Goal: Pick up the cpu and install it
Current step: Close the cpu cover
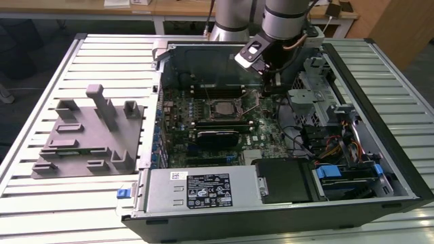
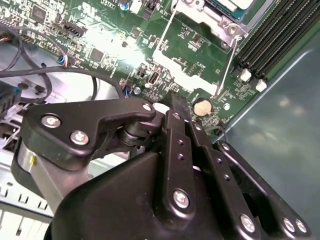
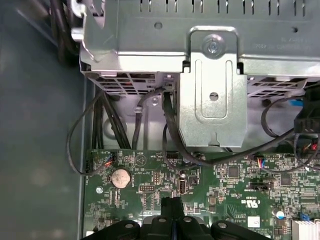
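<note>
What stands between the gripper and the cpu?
A thin metal socket lever crosses the motherboard between the gripper and the cpu; nothing else visible stands between them.

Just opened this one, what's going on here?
A robot arm's gripper hangs inside an open computer case, low over the motherboard and off to one side of the socket. Its fingers look closed with nothing between them. The cpu appears to lie in the socket already.
</note>
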Motion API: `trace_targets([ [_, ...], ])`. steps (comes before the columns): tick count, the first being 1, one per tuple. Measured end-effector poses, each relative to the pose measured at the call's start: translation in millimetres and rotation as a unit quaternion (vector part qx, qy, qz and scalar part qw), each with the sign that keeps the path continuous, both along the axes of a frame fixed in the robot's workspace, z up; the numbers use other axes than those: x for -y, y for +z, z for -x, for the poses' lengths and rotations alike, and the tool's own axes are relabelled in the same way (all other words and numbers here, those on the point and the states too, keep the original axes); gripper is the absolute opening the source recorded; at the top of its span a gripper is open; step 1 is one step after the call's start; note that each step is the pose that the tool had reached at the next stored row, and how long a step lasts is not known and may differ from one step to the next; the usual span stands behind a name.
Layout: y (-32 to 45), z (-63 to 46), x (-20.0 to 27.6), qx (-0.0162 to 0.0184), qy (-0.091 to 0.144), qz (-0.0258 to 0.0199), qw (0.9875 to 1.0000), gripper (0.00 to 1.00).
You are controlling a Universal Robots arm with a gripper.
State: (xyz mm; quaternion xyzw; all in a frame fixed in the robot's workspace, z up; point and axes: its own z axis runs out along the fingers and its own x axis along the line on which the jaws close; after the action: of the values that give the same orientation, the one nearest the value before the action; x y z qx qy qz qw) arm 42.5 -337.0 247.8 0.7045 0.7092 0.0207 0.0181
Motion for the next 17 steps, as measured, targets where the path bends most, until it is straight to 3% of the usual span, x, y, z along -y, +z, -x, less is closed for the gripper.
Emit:
trace_targets([
  [5, -5.8, -0.1, 0.0, -0.0042, 0.000, 0.0000, 1.0000, 0.11],
  [17, -8.0, 1.2, 0.0, -0.0045, 0.000, 0.0000, 1.0000, 0.11],
])
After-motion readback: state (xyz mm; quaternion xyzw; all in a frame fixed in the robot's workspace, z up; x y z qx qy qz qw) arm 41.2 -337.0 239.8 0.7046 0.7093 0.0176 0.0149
